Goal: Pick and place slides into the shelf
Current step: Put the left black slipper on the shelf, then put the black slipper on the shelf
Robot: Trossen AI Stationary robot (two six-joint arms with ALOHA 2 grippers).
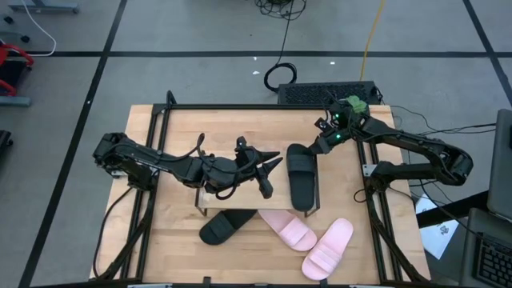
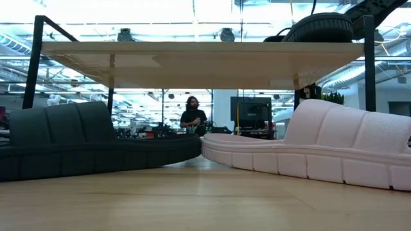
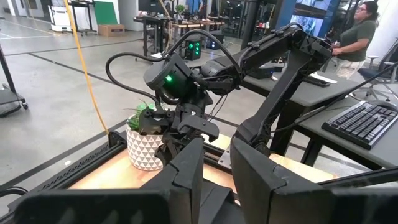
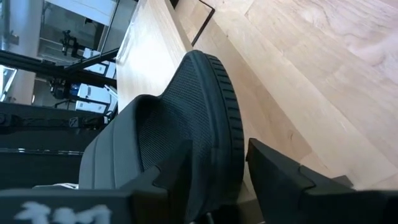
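Note:
One black slide (image 1: 301, 178) lies lengthwise on the right part of the shelf's light board top (image 1: 208, 136); from the low view it (image 2: 320, 25) shows above the board (image 2: 205, 61). My right gripper (image 1: 322, 144) is at its far end, opening around it. My left gripper (image 1: 270, 164) hovers open over the shelf's middle, pointing right, touching nothing (image 3: 217, 171). The second black slide (image 1: 224, 227) lies on the table with one end under the shelf's near edge. Two pink slides (image 1: 290, 229) (image 1: 328, 248) lie on the table near it. My right gripper has the black slide's far end (image 4: 217, 155) between its two opening fingers, one finger (image 4: 171, 177) on the strap and footbed side, the other (image 4: 277, 177) at the sole's ribbed outer rim. It comes slanting from the far right. The slide lies flat on the shelf top.
A keyboard (image 1: 328, 92) and a small potted plant (image 1: 354, 104) sit beyond the table's far right corner. Black frame rails (image 1: 382, 208) run along both table sides. People show in the room beyond (image 2: 192, 117) (image 3: 357, 31). Bare board lies on the shelf's left part.

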